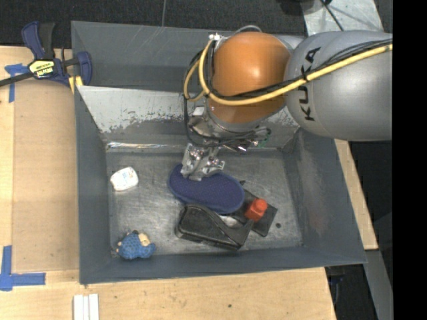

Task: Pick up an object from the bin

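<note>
- Nothing is lifted yet: the gripper (199,163) sits low near the middle of the bin (90,199), at the upper left edge of a dark blue oval pad (212,191) lying flat on the floor
- Whether the gripper is wide, narrow or gripping cannot be told; the grasp and the lift seem left to do
- A flat black case (205,227) touches the pad's lower edge and an orange-red cap (255,210) sits just beside its right end; both could get dragged along
- A small white thing (124,179) and a blue fuzzy toy (135,246) lie well apart to the left, out of the way
</note>
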Motion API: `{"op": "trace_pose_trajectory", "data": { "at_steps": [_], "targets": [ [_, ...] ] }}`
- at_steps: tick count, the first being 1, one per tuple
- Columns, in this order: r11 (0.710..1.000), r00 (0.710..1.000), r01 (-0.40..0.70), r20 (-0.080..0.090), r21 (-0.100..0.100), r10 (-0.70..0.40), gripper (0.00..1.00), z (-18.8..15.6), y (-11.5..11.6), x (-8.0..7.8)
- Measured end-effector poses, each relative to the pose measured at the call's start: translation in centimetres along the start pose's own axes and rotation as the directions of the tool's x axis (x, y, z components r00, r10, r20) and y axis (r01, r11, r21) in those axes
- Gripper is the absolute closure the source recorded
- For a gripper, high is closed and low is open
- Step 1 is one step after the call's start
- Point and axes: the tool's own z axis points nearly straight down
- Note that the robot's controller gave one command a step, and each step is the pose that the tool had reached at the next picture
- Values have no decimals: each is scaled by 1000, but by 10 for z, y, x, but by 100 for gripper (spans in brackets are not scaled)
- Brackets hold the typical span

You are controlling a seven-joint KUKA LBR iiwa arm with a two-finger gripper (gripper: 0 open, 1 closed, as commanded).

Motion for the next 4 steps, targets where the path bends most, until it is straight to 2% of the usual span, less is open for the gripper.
{"op": "trace_pose_trajectory", "data": {
  "at_steps": [1,2,3,4],
  "targets": [
    [1000,1000,-2,2,1,2,0,-1,0,-1],
    [889,889,458,-6,-5,-458,0,80,-10,-23],
    [890,890,456,-10,2,-456,100,77,-15,-21],
    [871,871,492,3,12,-492,100,-40,-14,-18]
  ]
}}
